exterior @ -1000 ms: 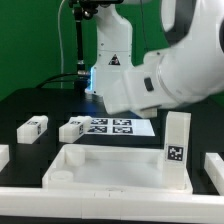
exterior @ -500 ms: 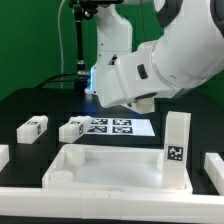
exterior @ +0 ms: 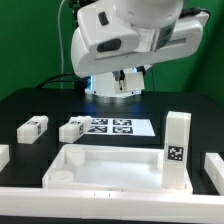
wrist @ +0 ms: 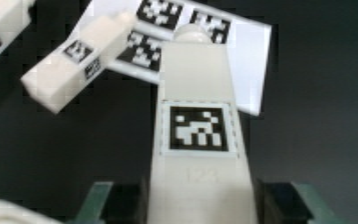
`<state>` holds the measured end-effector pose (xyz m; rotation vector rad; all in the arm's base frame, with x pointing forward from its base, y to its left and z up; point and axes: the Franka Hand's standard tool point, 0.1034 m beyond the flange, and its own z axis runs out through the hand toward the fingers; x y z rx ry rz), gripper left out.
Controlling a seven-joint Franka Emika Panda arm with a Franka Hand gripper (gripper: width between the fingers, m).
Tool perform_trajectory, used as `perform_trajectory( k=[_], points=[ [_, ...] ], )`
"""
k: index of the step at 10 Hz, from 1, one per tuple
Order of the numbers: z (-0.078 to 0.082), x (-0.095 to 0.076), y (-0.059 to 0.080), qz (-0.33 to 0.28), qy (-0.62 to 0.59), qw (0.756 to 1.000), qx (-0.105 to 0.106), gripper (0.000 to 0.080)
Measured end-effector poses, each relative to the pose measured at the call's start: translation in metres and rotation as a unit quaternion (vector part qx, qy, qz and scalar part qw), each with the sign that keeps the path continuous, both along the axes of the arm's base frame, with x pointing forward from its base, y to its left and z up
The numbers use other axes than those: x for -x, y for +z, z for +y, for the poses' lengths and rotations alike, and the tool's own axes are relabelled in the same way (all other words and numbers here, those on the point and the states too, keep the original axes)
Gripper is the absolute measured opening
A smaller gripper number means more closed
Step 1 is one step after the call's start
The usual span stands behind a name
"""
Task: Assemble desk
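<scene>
White leg (wrist: 197,130), pinched in the pincer (wrist: 188,202), points lengthwise toward the marker board (wrist: 247,60); the tabletop (exterior: 110,150) lies by the worktop (exterior: 30,105) edge nearest the exterior view.

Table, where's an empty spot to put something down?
Bare table lies on the exterior view's right, between the marker board and the upright leg. Crowded on the left: the outer leg and inner leg lie beside that board.
</scene>
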<state>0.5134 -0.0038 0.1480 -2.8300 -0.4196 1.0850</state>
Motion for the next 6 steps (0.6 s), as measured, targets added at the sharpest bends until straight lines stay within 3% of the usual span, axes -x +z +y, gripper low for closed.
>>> perform_trajectory(
  k=[4,6],
  points=[
    [-0.007,-0.013,0.003,-0.138,-0.017,0.990,-0.009,0.0290],
    [-0.016,-0.019,0.016,-0.171,-0.084,0.982,0.001,0.0290]
  ],
)
